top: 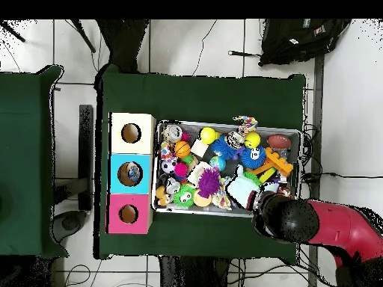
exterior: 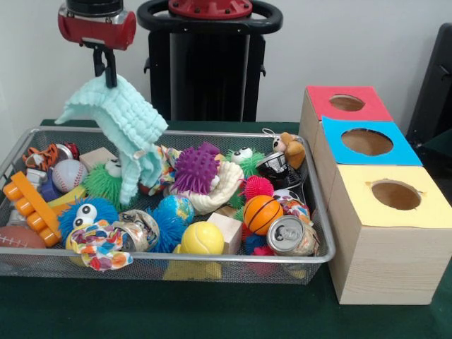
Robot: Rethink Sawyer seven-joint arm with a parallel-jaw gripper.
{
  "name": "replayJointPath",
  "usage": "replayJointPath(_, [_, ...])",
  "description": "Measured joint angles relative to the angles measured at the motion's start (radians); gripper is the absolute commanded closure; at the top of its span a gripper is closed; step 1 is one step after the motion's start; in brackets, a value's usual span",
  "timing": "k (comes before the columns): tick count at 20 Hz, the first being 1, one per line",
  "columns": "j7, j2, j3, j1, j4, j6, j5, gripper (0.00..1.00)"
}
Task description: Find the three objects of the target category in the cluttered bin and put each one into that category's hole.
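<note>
My gripper [exterior: 109, 79] hangs above the left part of the wire bin [exterior: 176, 258], shut on the top corner of a mint-green fuzzy cloth [exterior: 123, 120]. The cloth dangles free, and its lower end reaches down among the toys. From above, the cloth [top: 243, 187] shows beside the red arm head [top: 299, 220], which hides the gripper. Three boxes stand to the right of the bin, with a red-topped hole [exterior: 347, 103], a blue-topped hole [exterior: 366, 142] and a yellow-topped hole [exterior: 395, 195].
The bin holds several toys: a purple spiky ball [exterior: 196, 168], a yellow ball [exterior: 203, 238], a small basketball [exterior: 262, 213], a crushed can [exterior: 289, 235], a baseball [exterior: 68, 174], a wooden block [exterior: 226, 229] and a teddy bear [exterior: 289, 148]. Green cloth covers the table [exterior: 212, 311].
</note>
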Motion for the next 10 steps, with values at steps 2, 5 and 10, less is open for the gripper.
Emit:
replayJointPath(2, [0.000, -0.013, 0.007, -0.006, 0.000, 0.018, 0.004, 1.00])
replayJointPath(5, [0.000, -0.035, 0.016, -0.015, 0.000, 0.055, 0.010, 1.00])
replayJointPath(10, [0.000, -0.076, 0.039, -0.043, 0.000, 0.134, 0.020, 1.00])
